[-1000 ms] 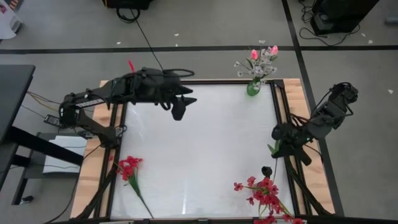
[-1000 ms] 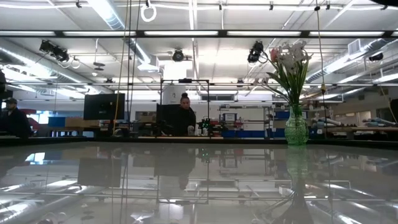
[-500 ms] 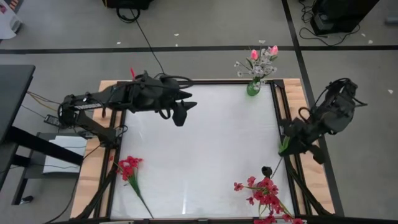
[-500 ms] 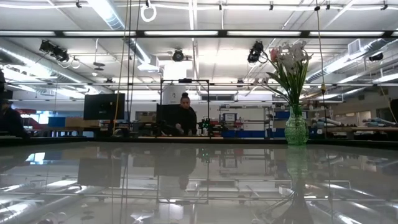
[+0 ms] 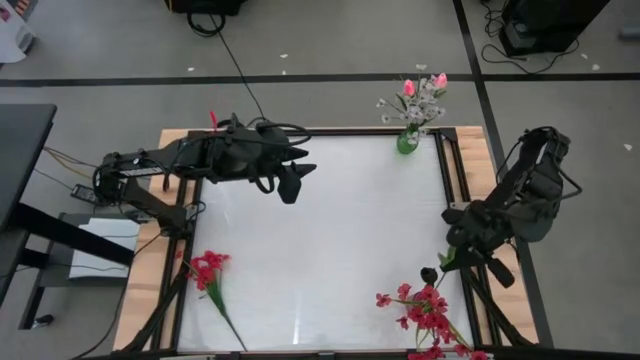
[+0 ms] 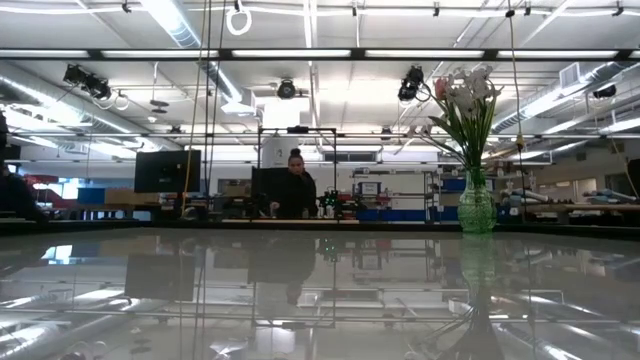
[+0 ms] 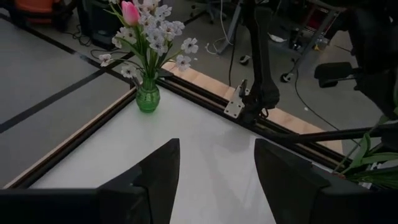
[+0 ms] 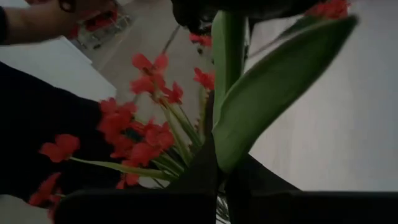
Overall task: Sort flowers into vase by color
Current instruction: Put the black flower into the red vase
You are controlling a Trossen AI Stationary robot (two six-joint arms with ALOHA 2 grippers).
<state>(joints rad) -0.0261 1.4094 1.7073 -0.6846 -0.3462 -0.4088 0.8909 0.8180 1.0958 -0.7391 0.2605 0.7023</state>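
Observation:
My right gripper (image 5: 452, 245) is at the table's right edge, shut on a dark-bud flower (image 5: 428, 273) with a green stem and long leaves. In the right wrist view the dark bud (image 8: 193, 12) lies ahead of the gripper (image 8: 221, 165). A cluster of red flowers (image 5: 425, 310) lies on the table at the near right corner, and one red flower (image 5: 207, 268) lies near the left edge. A green glass vase (image 5: 407, 142) stands at the far right corner, holding pink tulips and white sprays. My left gripper (image 5: 290, 180) hovers open over the far left part of the table. My right gripper pinches the dark-bud flower between its two fingers by the green stem and a leaf base (image 8: 214, 140), some way below the bud. The stem (image 8: 227, 56) runs on ahead of the fingers toward the near edge, with a broad leaf (image 8: 273, 81) beside it. Whether the bud touches the table I cannot tell.
The white table (image 5: 340, 230) has a dark frame and wooden side rails. The vase (image 7: 148, 96) also shows in the left wrist view, past the open fingers, and the low view shows the same vase (image 6: 476, 205). Bare table surface lies between the arms. A person (image 6: 298, 185) sits far behind the table.
My right arm has swung toward the near edge along the table's right side, and its gripper has turned while staying shut on the dark-bud flower. The bud has stayed by the red cluster. My left arm has shifted slightly.

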